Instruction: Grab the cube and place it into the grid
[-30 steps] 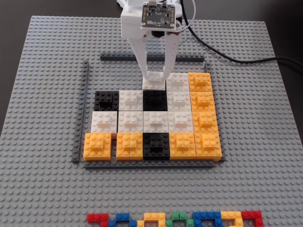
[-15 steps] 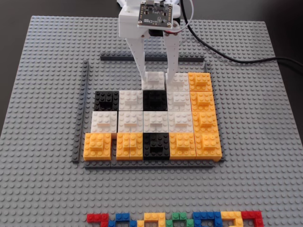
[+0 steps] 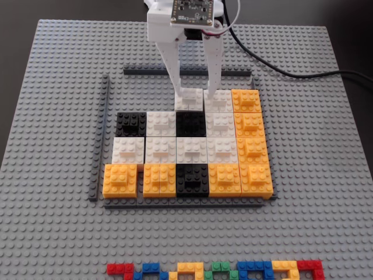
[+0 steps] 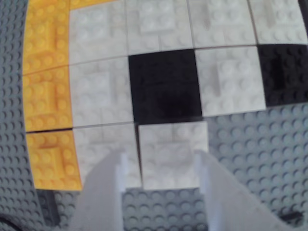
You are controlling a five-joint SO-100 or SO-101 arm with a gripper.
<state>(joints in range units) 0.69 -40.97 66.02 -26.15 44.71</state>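
The cube, a white square block with a raised brick on top, sits in the grid's far row, left of a white block and flush with the black block in front of it. In the wrist view the cube lies level with its neighbours. My gripper comes straight down from above with its white fingers either side of the cube. In the wrist view the gripper has its jaws apart and looks open. The grid of white, black and orange blocks also fills the wrist view.
The grey baseplate shows bare studs left of the cube in the far row. Dark grey strips run along the left and far side. A row of multicoloured bricks lies at the near edge. A black cable trails right.
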